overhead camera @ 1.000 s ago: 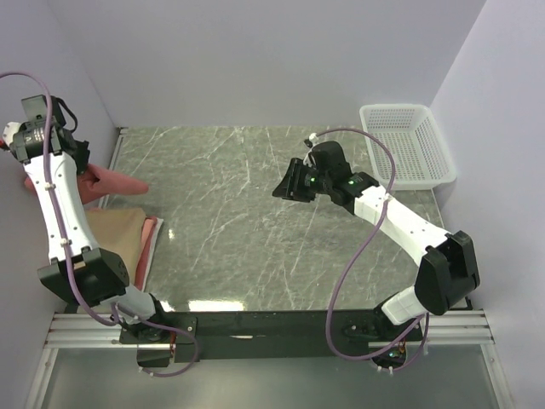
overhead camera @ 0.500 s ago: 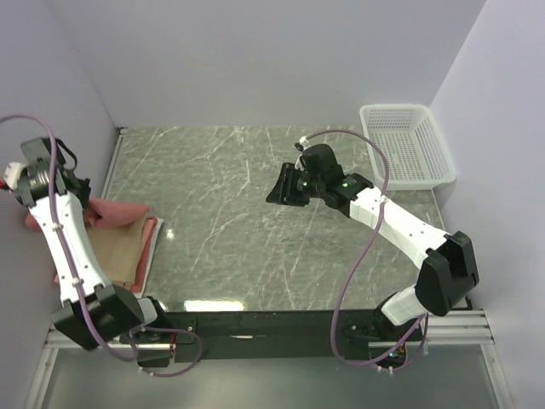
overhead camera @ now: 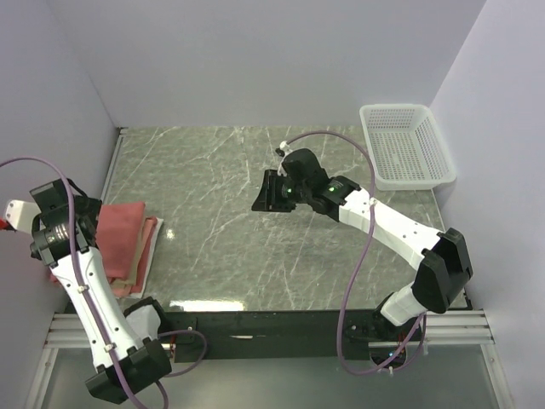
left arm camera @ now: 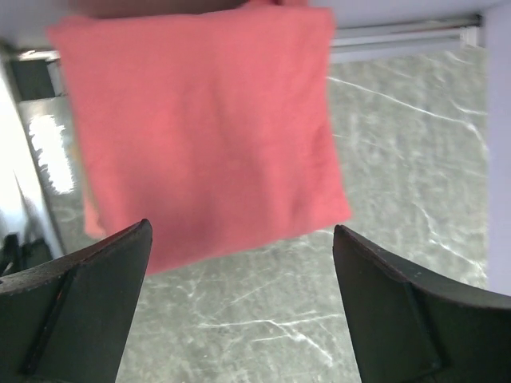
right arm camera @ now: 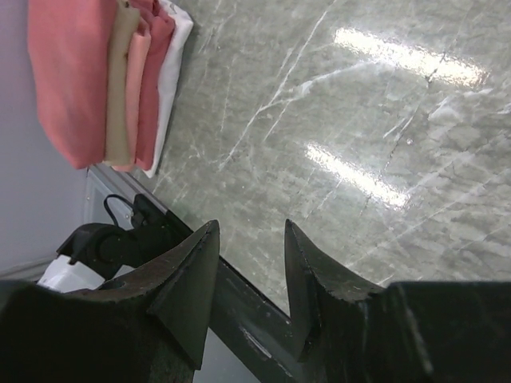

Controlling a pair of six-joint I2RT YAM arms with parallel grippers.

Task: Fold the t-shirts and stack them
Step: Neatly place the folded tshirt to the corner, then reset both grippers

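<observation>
Nearest us, at the left edge of the table (overhead camera: 221, 256), we see the left gripper (left arm camera: 241, 231) with its fingers (left arm camera: 88, 295) spread wide, gripping nothing and facing the folded salmon-red t-shirt (left arm camera: 200, 120). That shirt tops a neat stack over the tan-beige t-shirt (right arm camera: 120, 88) and the pink t-shirt (right arm camera: 137, 80). Farther out, over the middle of the table, we find the right gripper (right arm camera: 251, 231) with its fingers a narrow gap apart and empty, and a white mesh basket (overhead camera: 409, 145) sits in the far right corner.
</observation>
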